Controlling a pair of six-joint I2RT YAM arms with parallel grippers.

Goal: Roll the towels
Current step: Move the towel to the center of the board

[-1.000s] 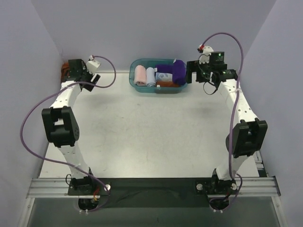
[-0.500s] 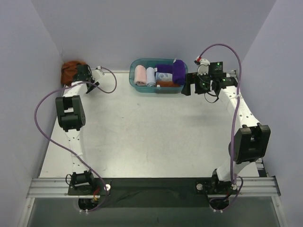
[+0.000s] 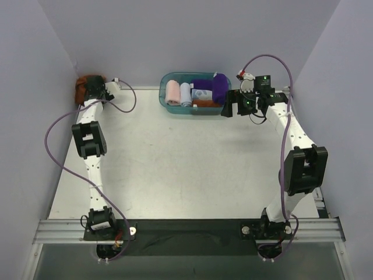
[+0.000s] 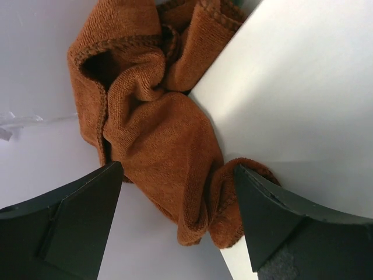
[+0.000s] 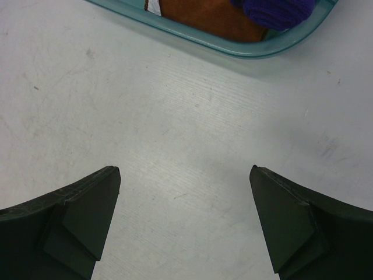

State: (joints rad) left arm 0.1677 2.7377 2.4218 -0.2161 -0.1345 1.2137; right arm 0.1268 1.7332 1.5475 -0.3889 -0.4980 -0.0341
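Jaws spread wide, the left end effector (image 4: 175, 198) is hovering over the rust-brown towel (image 4: 151, 134) bunched at the worktop's (image 3: 175, 157) far-left corner, seemingly lining up a grab, while the empty, open right end effector (image 5: 183, 192) is hanging near the far tub (image 5: 245, 51) holding the purple towel (image 5: 274, 9).

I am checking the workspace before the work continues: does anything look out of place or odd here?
Yes. The rust-brown towel lies crumpled at the table's far left corner, seemingly partly off the edge against the wall, far from the teal bin. The open left gripper hangs over it.
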